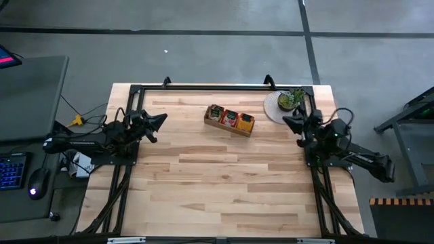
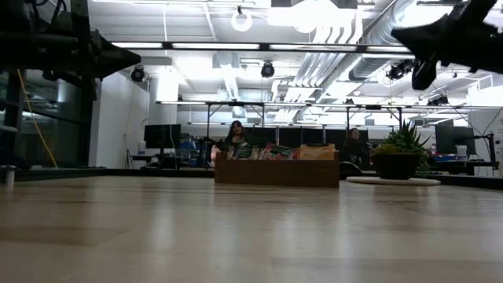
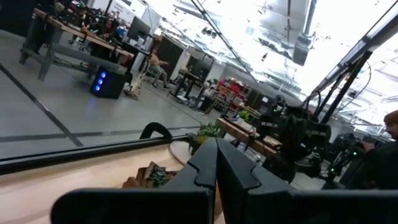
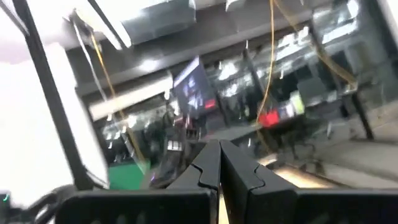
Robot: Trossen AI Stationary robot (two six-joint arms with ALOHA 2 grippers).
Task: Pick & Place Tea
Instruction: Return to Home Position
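The tea sachets [image 1: 230, 117], red-orange and greenish, stand packed in the compartments of a long wooden tray [image 1: 218, 125] on the far middle of the table; in the low view their tops [image 2: 271, 151] stick up above the tray wall [image 2: 277, 173]. My left gripper [image 1: 163, 119] hovers shut at the table's left side, raised and pointing toward the tray, its fingers closed together [image 3: 216, 149]. My right gripper [image 1: 285, 121] hovers shut at the right side, just right of the tray, fingers together [image 4: 219, 149]. Neither touches anything.
A small potted plant [image 1: 290, 99] stands on a round white mat [image 1: 273, 108] at the far right, close behind my right gripper. A black frame [image 1: 203, 87] runs along the far and side edges. The near half of the wooden tabletop [image 1: 217, 190] holds nothing.
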